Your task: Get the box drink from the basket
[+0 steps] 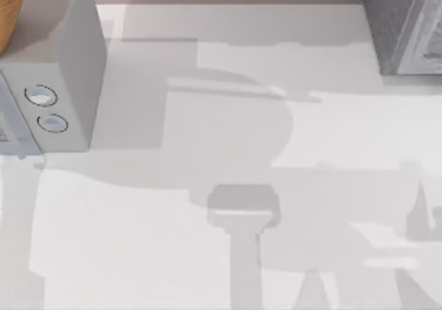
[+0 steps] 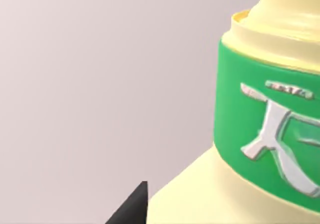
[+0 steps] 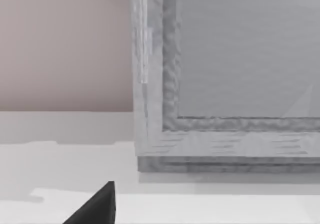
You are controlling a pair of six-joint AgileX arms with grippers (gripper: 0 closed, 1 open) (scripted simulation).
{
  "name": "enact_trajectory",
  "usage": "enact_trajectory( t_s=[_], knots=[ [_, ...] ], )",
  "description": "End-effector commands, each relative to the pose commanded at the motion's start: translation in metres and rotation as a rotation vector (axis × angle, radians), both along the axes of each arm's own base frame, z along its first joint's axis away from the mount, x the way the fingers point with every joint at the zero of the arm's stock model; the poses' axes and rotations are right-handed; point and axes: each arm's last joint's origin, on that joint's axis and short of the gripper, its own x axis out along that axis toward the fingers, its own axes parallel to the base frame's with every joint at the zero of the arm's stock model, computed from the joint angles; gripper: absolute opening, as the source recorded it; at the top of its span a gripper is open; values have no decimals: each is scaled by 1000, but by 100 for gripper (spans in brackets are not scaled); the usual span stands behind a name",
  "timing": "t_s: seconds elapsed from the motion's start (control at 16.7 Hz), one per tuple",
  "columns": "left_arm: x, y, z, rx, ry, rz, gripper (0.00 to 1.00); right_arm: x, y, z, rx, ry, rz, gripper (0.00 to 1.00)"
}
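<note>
The box drink (image 2: 260,134) carries a green label band with a raised silver-white emblem that looks like a stylised character, and a small silver plaque above it whose lettering is too small to read. The grey speckled block (image 1: 407,23) bears faint printed lines on its side, also illegible.

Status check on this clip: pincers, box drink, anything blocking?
Left pincer finger beside box drink, grasp unclear. Right pincer finger near grey speckled block. Basket far left. No blockage seen.

Top view overhead, wrist views close-up
</note>
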Motion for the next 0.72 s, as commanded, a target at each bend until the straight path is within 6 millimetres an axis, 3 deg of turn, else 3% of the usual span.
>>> enact_trajectory(
  t_s=[0.18, 0.36, 0.54, 0.72],
  knots=[
    [-53, -15, -35, 0, -14, -2, 0, 0, 0, 0, 0, 0, 0, 100],
    [-97, -25, -90, -1, -11, -3, 0, 0, 0, 0, 0, 0, 0, 100],
    [-127, -31, -154, -1, 0, -1, 0, 0, 0, 0, 0, 0, 0, 100],
    [-141, -33, -213, 2, 14, 3, 0, 0, 0, 0, 0, 0, 0, 100]
  ],
)
